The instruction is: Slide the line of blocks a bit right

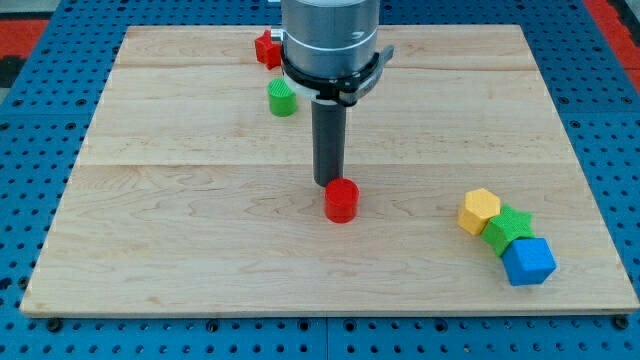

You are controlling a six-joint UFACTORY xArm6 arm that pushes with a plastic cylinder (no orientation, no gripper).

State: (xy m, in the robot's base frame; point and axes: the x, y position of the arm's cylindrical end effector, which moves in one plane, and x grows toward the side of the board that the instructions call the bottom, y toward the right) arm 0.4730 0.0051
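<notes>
The rod comes straight down from the arm's grey housing (330, 40) at the view's top, and the tip (330, 184) sits on the wooden board (200, 250) near its centre. No jaws here, just a plain dark rod, so it grips nothing; it only touches or nearly touches what lies below it.

Right at the tip's 5 o'clock, just beside it, stands the red cylinder (341, 200). Whether the rod's end actually presses on it cannot be told from this angle; the two look as good as touching.

Over to the view's right, at about 4 o'clock from the tip and well apart from it, lies the line of blocks. The yellow block (479, 210), six-sided by the look of it, heads the line. The green star (507, 228) sits at its 4 o'clock, touching it. The blue cube (527, 261) closes the row at 5 o'clock from the star, again touching. The line runs slantwise toward the board's lower right corner.

Up at the tip's 11 o'clock stands a green cylinder (282, 98), alone. Further on at 11 o'clock, near the board's top edge, a red block (266, 48) peeks out, partly hidden behind the housing; its shape is hard to tell.
</notes>
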